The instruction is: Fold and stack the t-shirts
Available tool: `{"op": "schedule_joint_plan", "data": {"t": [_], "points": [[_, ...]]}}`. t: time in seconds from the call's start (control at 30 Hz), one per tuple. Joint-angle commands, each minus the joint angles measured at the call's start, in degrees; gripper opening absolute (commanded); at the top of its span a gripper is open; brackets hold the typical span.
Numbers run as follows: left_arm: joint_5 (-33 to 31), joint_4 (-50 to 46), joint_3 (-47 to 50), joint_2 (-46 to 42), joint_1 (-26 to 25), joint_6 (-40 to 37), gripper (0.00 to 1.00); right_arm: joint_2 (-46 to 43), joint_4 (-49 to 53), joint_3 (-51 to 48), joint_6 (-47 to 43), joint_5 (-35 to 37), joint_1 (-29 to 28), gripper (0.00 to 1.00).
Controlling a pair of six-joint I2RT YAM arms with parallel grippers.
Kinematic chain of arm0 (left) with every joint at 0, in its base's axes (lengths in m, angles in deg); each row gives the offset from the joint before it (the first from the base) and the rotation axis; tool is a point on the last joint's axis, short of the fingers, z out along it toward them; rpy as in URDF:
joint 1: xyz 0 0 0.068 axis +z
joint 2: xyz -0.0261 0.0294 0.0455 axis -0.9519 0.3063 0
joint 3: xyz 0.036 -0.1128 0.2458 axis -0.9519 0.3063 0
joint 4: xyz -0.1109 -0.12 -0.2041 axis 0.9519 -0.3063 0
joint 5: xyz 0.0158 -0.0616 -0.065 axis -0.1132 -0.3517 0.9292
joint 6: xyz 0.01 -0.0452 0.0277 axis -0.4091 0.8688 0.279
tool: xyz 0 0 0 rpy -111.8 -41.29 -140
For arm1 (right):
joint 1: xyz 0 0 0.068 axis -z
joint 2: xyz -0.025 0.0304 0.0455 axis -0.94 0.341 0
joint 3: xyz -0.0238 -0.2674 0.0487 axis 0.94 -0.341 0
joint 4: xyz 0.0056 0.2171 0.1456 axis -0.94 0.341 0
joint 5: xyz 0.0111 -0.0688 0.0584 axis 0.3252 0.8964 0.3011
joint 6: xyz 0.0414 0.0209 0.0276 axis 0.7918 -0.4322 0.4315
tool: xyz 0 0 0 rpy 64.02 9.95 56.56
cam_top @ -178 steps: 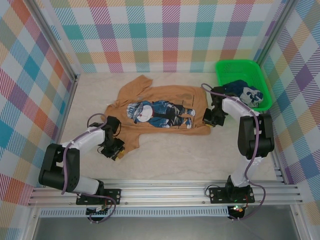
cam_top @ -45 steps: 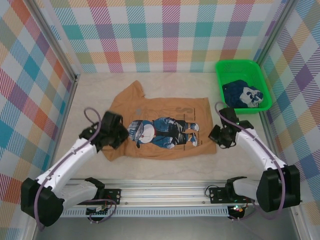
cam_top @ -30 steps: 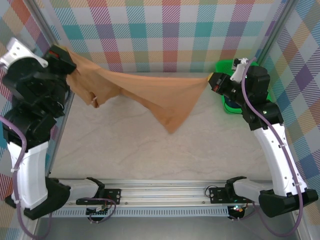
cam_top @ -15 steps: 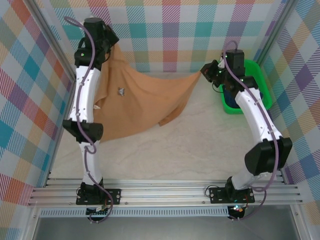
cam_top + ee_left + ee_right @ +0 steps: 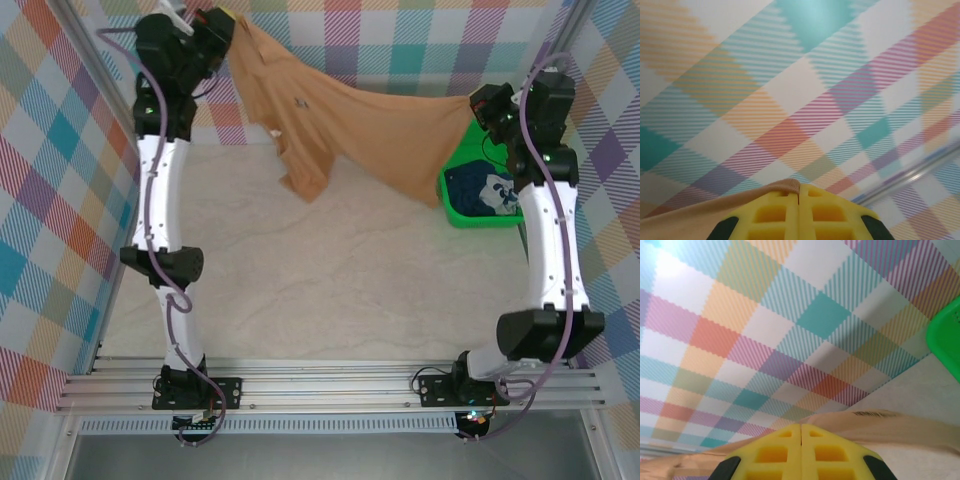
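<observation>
Stretching tan-brown t-shirt [image 5: 370, 130] aloft, likely to flatten it for folding | left claw [image 5: 215, 22] clamped on one end | right claw [image 5: 478, 100] clamped on other

1. A robot test cell in a lab is shown.
2. A pale tabletop [image 5: 330, 290] is boxed in on three sides by plaid-printed walls [image 5: 400, 60].
3. The walls are framed by aluminium posts [image 5: 107, 80].
4. Two cabled arms [image 5: 160, 190] are bolted side by side to an aluminium rail [image 5: 330, 385] along the near edge.
5. Each arm is fitted with a wrist camera.
</observation>
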Motion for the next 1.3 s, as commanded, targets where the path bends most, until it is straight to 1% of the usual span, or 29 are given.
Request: {"op": "schedule_joint_plan", "data": {"t": [0.0, 0.03, 0.07, 0.1, 0.13, 0.17, 0.2, 0.23, 0.27, 0.33, 0.43, 0.47, 0.57, 0.63, 0.67, 0.77, 0.83, 0.93, 1.1, 1.2, 1.27], "points": [[3.5, -4.7, -2.1, -9.7, 1.5, -4.8, 0.0, -5.1, -2.2, -5.4, -0.6, -1.3, -0.6, 0.0], [3.4, -12.2, -0.3, -12.0, 1.0, -8.5, 0.0, -6.4, -2.0, -8.1, -1.3, -1.9, -1.2, 0.0], [2.7, -17.6, 2.3, -14.7, 0.4, -12.1, 0.0, -7.4, -1.6, -10.6, -1.7, -2.5, -1.7, 0.0], [0.7, -22.1, 8.3, -18.1, -1.2, -16.8, 0.0, -8.5, -1.3, -13.9, -1.6, -4.1, -2.4, 0.0], [-4.0, -25.2, 16.4, -23.3, -3.5, -21.8, 0.0, -9.4, -1.3, -17.7, -1.5, -5.6, -3.0, 0.0], [-9.3, -25.0, 27.7, -29.2, -5.5, -23.9, 0.0, -10.3, -0.5, -20.5, -2.1, -5.9, -4.3, 0.0], [-13.9, -22.3, 40.7, -35.9, -6.9, -23.0, 0.0, -11.2, 1.1, -24.1, -2.7, -5.5, -6.1, 0.0], [-16.2, -18.9, 55.3, -43.2, -7.5, -19.9, 0.0, -12.3, 1.5, -28.3, -3.3, -5.1, -8.1, 0.0], [-17.2, -17.4, 65.4, -48.1, -7.8, -17.0, 0.0, -13.5, 1.5, -31.8, -3.6, -4.0, -9.9, 0.0], [-18.9, -18.8, 83.4, -56.7, -9.9, -12.2, 0.0, -15.6, 2.9, -40.2, -3.8, -0.3, -14.3, 0.0], [-17.3, -18.1, 104.3, -65.7, -15.0, -5.7, 0.0, -17.5, 8.6, -49.3, -2.4, 9.1, -19.1, 0.0], [-16.0, -16.3, 111.4, -68.5, -16.5, -2.9, 0.0, -18.1, 10.7, -51.9, -1.8, 12.2, -19.7, 0.0], [-14.9, -10.1, 125.2, -73.5, -21.4, 5.7, 0.0, -19.3, 18.3, -56.2, -0.7, 22.0, -19.4, 0.0], [-14.6, -6.8, 129.2, -73.6, -24.0, 9.0, 0.0, -19.6, 20.8, -56.7, -2.5, 25.7, -18.3, 0.0], [-14.2, -5.6, 129.8, -72.6, -24.9, 9.5, 0.0, -19.5, 22.1, -56.2, -3.2, 27.1, -17.6, 0.0], [-13.1, -4.6, 128.5, -67.5, -26.5, 8.2, 0.0, -19.1, 24.7, -55.3, -3.8, 29.0, -16.0, 0.0], [-12.6, -5.6, 126.6, -63.9, -27.0, 6.4, 0.0, -19.1, 23.4, -56.5, -4.2, 27.1, -15.1, 0.0], [-14.2, -8.3, 123.8, -60.1, -27.1, 5.2, 0.0, -17.4, 23.4, -57.5, -2.5, 24.7, -15.0, 0.0], [-20.7, -9.8, 120.8, -60.2, -27.1, 5.6, 0.0, -15.6, 21.5, -59.4, -2.5, 20.5, -15.1, 0.0], [-20.3, -7.8, 118.7, -58.7, -27.1, 4.7, 0.0, -15.7, 22.4, -60.0, -2.3, 19.8, -15.1, 0.0], [-19.4, -8.5, 116.9, -56.3, -27.1, 4.5, 0.0, -17.0, 23.4, -60.8, -2.0, 20.8, -15.1, 0.0]]}}
